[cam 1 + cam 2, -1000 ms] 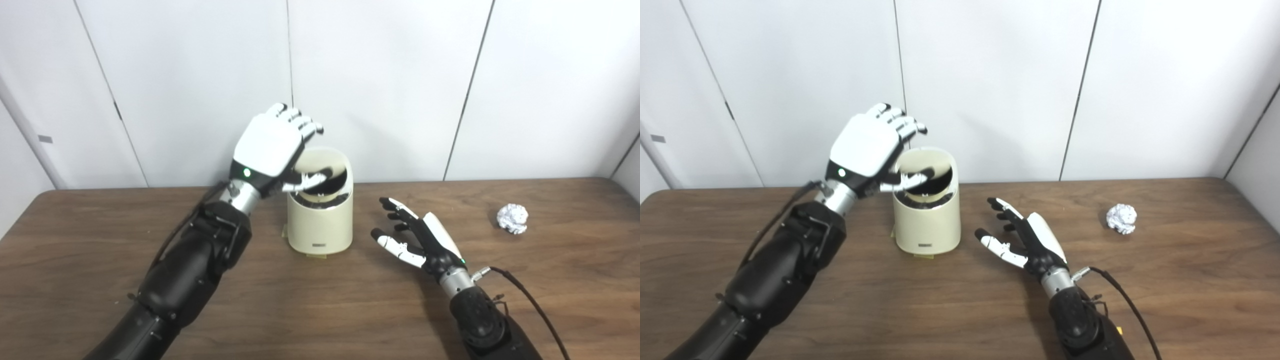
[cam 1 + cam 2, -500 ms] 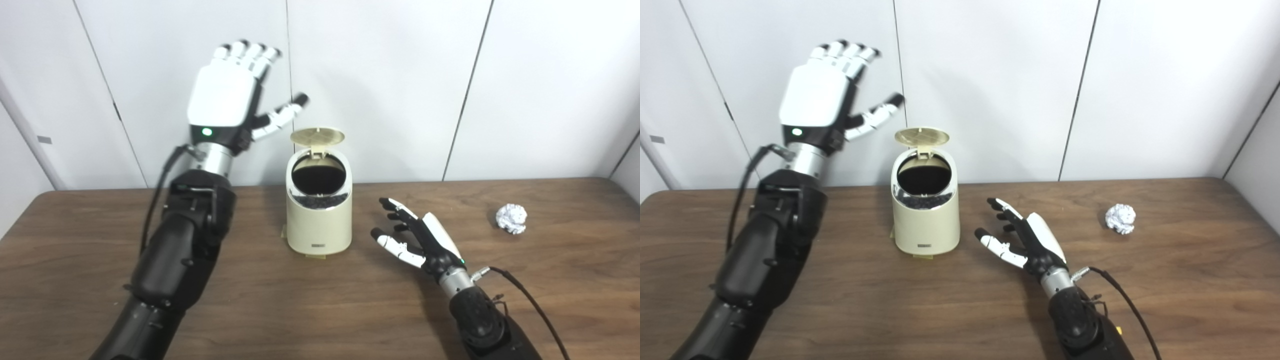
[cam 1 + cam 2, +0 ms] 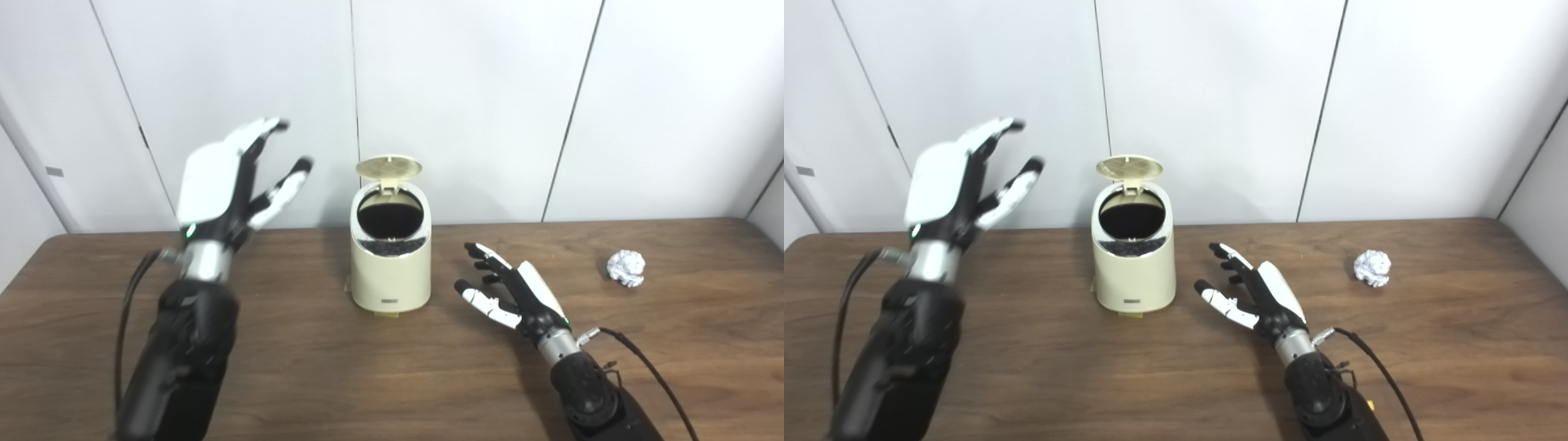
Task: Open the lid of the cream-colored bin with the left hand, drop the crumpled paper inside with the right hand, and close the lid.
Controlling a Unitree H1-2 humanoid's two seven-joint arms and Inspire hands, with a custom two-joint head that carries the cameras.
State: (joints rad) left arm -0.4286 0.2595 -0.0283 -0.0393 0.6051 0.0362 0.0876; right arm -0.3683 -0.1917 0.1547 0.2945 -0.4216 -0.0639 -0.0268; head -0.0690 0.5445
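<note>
The cream-colored bin stands upright at the middle of the table, its round lid flipped up at the back and its dark opening showing. My left hand is open in the air well left of the bin, touching nothing, slightly blurred. My right hand is open, low over the table to the right of the bin, empty. The crumpled paper lies on the table far right, apart from both hands.
The brown wooden table reaches back to a white panelled wall. A black cable trails from my right wrist over the front right of the table.
My left hand left the bin's top, rose, then swung down and to the left. The lid sprang up and stays open. The right hand and the paper have not moved.
</note>
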